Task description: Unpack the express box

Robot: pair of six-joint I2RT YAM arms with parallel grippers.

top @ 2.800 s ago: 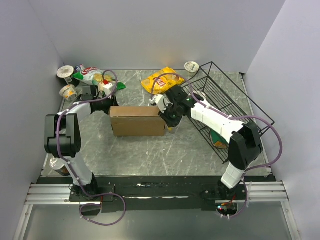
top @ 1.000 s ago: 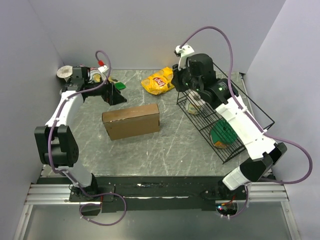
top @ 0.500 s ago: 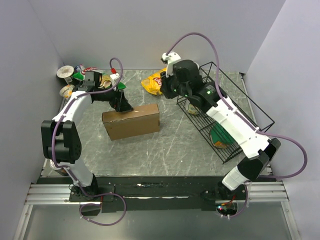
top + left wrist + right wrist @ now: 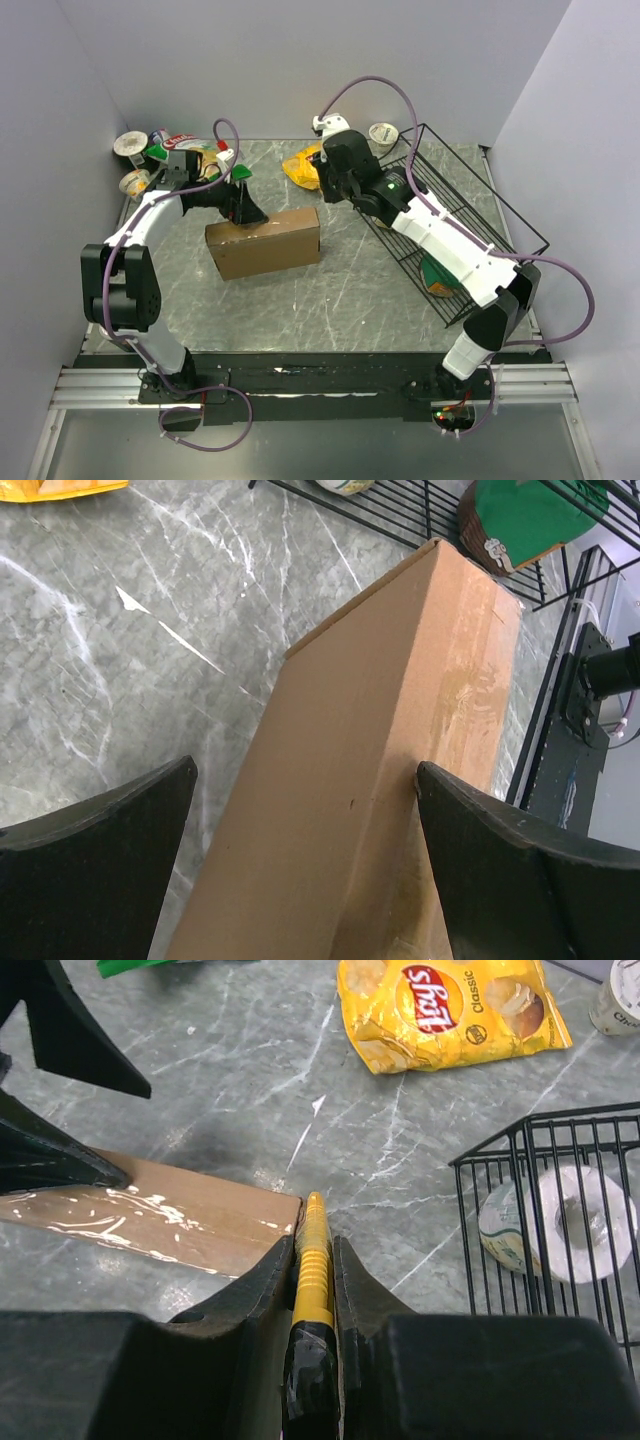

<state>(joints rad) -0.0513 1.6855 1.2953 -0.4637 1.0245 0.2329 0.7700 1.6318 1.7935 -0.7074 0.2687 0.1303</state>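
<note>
Looking down on the grey marble tabletop [image 4: 330, 290], we find the flat brown cardboard express box [image 4: 262, 243] lying closed directly beneath our left pincer [image 4: 243, 208]. That pincer is spread wide, its two black fingers [image 4: 100, 840] straddling one end of the box. Seen from the wrist, the box runs up between them, and the right-hand finger touches its edge. Our right pincer [image 4: 313, 1250] is clamped on a slim yellow ridged tool [image 4: 312, 1280]. The tool's tip points ahead toward the box's taped corner, just beyond the fingertips, and we cannot tell whether tip and cardboard touch. Farther ahead of the right pincer lies a yellow crinkled foil bag of crisps [image 4: 450, 1010]. To its right stands a black wire basket [image 4: 540, 1140], with a round white cup [image 4: 560, 1225] lying inside.
</note>
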